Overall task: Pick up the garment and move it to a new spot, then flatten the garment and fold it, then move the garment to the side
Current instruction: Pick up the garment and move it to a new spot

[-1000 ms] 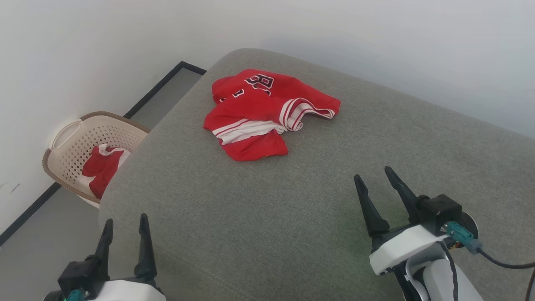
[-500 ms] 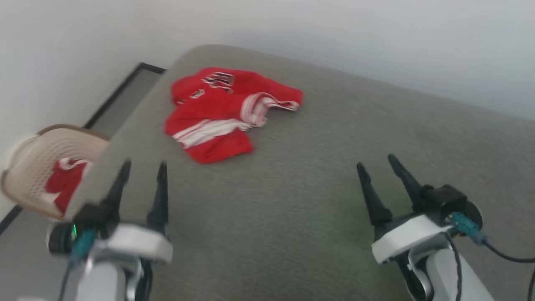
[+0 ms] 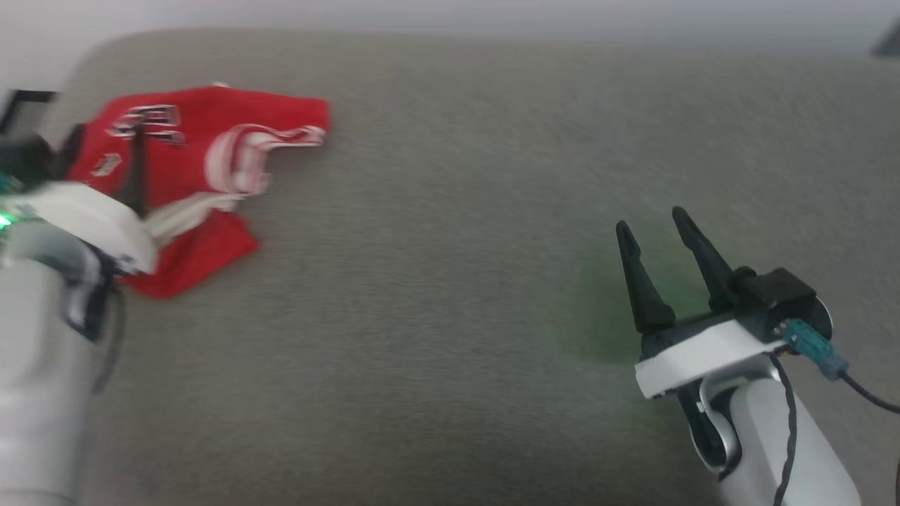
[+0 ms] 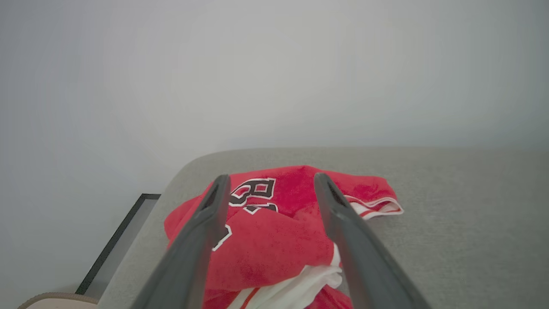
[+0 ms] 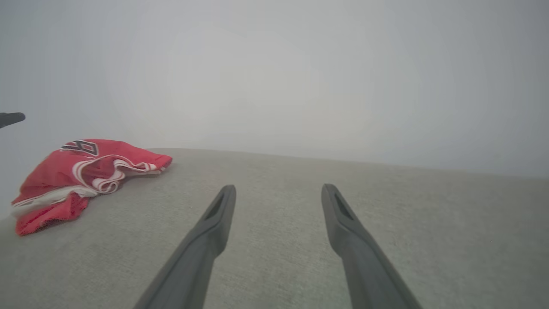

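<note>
Garment (image 3: 191, 149): crumpled, long axis diag.

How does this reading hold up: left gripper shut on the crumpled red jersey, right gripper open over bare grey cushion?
One thing is wrong: the left gripper is open, jaws apart, not shut on the jersey, as the left wrist view shows. The right gripper is open over bare grey cushion.

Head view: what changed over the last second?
The camera swung, shifting the whole picture. The left gripper reached forward to the garment, open, nothing gripped. The garment lies unmoved, crumpled on the grey cushion; the right gripper stays open.
</note>
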Robot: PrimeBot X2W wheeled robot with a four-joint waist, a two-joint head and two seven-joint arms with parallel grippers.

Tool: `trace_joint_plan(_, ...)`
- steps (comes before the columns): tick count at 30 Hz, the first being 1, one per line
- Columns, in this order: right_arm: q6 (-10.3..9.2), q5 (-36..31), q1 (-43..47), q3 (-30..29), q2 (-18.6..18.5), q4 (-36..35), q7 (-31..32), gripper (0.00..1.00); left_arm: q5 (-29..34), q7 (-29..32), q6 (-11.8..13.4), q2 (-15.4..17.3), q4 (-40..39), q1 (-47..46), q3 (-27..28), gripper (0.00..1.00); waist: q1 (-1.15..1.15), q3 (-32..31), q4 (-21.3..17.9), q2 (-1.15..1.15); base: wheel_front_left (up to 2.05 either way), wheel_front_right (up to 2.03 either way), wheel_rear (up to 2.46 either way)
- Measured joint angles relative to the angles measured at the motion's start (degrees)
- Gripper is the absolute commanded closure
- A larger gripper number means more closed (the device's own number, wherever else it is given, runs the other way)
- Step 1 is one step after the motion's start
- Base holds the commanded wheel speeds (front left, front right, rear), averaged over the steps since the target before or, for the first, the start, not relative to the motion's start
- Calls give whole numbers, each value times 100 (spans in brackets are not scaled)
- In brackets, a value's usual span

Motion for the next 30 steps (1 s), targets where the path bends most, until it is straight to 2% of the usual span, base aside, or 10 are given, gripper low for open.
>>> trace_joint_plan(2,-1,14,-65,1,18,-4,0,0,-281,425,0,226,432,-305,-55,0,0,141,-191,0,0,0,0)
trace_joint_plan(6,-1,16,-193,14,48,-40,0,0,-809,1646,0,498,1230,-715,-188,0,0,409,-520,0,0,0,0)
trace_joint_plan(11,0,24,-364,54,75,-140,-1,0,-1211,2459,0,834,1798,-1072,-133,0,0,755,-814,0,0,0,0)
trace_joint_plan(14,-1,25,-459,77,86,-170,-1,0,-1446,3014,4,871,2000,-1192,-178,0,0,981,-951,0,0,0,0)
trace_joint_plan(16,-1,30,-530,86,83,-192,-1,0,-1502,3405,2,1009,2033,-1349,-263,0,0,1123,-1025,1,0,0,0)
trace_joint_plan(20,-1,27,-647,111,97,-234,0,0,-1723,3685,1,1182,2069,-1478,-254,0,0,1359,-1146,1,0,0,0)
trace_joint_plan(27,-1,12,-734,172,107,-327,0,0,-1987,4123,10,1271,1936,-1560,-376,0,0,1502,-1190,1,0,0,0)
trace_joint_plan(28,-1,11,-755,176,107,-346,-1,0,-2041,4108,10,1272,1908,-1551,-388,22,0,1506,-1182,1,0,0,0)
trace_joint_plan(29,-1,7,-769,182,108,-357,0,0,-2078,4044,10,1270,1900,-1532,-391,66,0,1504,-1172,1,0,0,0)
trace_joint_plan(30,-1,4,-772,183,105,-356,0,0,-2107,3977,10,1263,1883,-1505,-399,100,0,1491,-1163,1,0,0,0)
